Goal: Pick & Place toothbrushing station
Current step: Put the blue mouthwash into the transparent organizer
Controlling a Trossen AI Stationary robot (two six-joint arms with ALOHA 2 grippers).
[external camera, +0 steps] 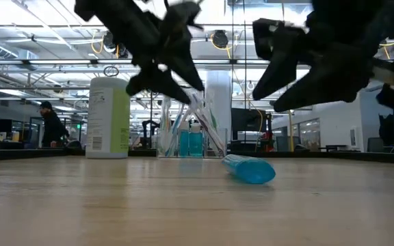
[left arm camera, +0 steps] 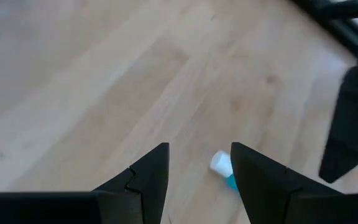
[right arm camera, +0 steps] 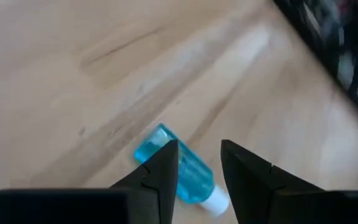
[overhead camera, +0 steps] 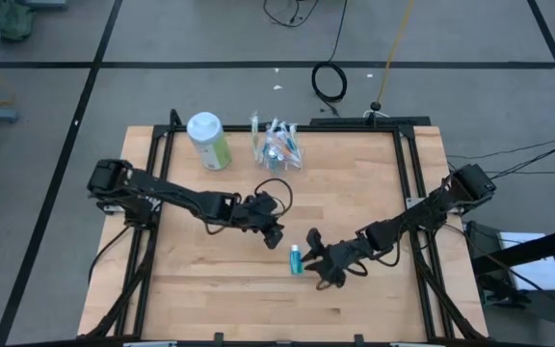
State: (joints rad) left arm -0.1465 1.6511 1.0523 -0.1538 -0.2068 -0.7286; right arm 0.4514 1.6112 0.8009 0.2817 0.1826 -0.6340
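A small blue tube with a white cap [overhead camera: 296,258] lies on its side on the wooden table, between my two grippers. It also shows in the low view [external camera: 250,169]. My left gripper [overhead camera: 276,234] is open and hovers just left and far of the tube; its wrist view shows the tube's cap [left arm camera: 221,163] past the fingers. My right gripper [overhead camera: 314,260] is open just right of the tube, with the tube [right arm camera: 180,169] showing beyond its fingers. A clear cup [overhead camera: 277,146] with several toothbrushes and blue tubes stands at the far middle.
A white and green canister [overhead camera: 207,141] stands upright left of the cup, near the far edge. Bare wood lies along the table's near edge and far right. A person [external camera: 49,124] shows in the room beyond the table.
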